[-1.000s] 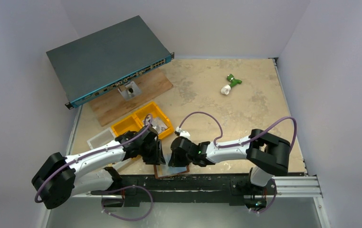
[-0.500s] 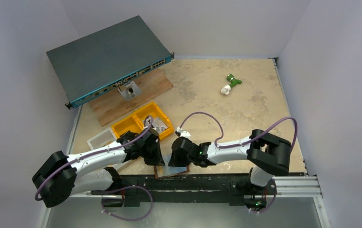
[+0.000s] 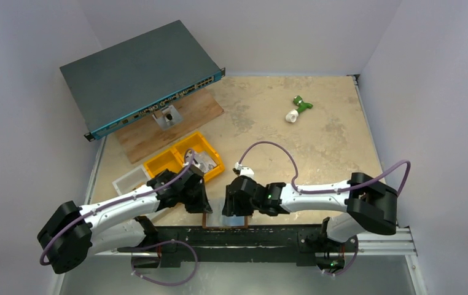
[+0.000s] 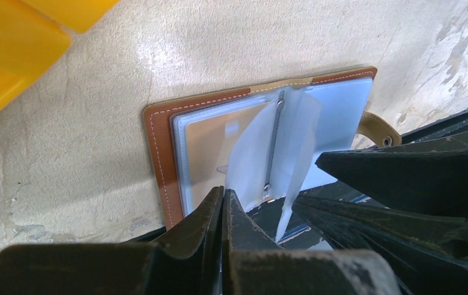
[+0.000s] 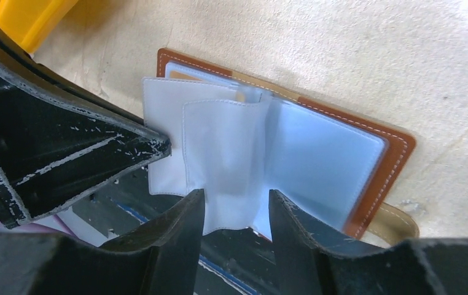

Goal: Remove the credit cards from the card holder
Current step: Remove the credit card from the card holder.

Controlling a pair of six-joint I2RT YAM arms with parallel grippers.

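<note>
Card holder lies open at near edge of table, betw. both grippers, clear sleeves fanned up. No credit card is out yet, so I judge all extraction is left. Left gripper is pressed together at a sleeve's edge and right gripper is spread around another; whether the left really pinches it, and where cards sit, I cannot tell.

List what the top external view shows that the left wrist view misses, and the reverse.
Top external only: the network switch, the wooden board and the green-and-white object.
Left wrist only: the card holder's snap tab.
Both: the open card holder, the yellow bin, the tabletop, the shut left gripper and the open right gripper.
</note>
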